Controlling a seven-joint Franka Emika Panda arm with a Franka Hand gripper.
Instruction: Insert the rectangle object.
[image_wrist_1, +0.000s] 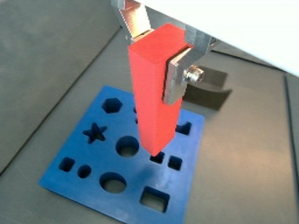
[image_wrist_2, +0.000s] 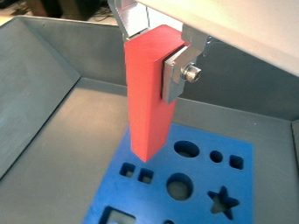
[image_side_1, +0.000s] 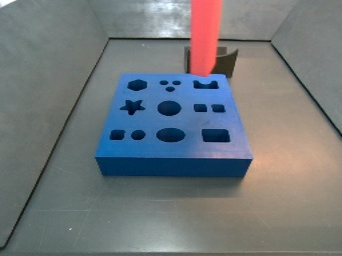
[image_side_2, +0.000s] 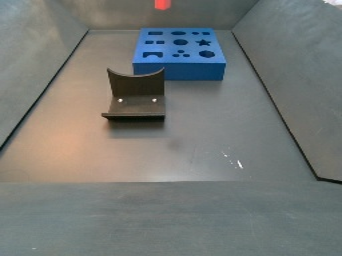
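Fixture (image_side_2: 134, 97) on grey floor (image_side_2: 174, 150); tool (image_wrist_1: 160, 54) above.

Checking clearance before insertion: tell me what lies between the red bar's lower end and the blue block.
Nothing. In both wrist views the bar, gripped upright in the hand, hangs over the block with nothing between them; whether the tip touches is unclear.

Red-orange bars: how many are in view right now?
1. The rectangle object stands upright, clamped in the gripper over the blue block; no other shows, though the block might hide one.
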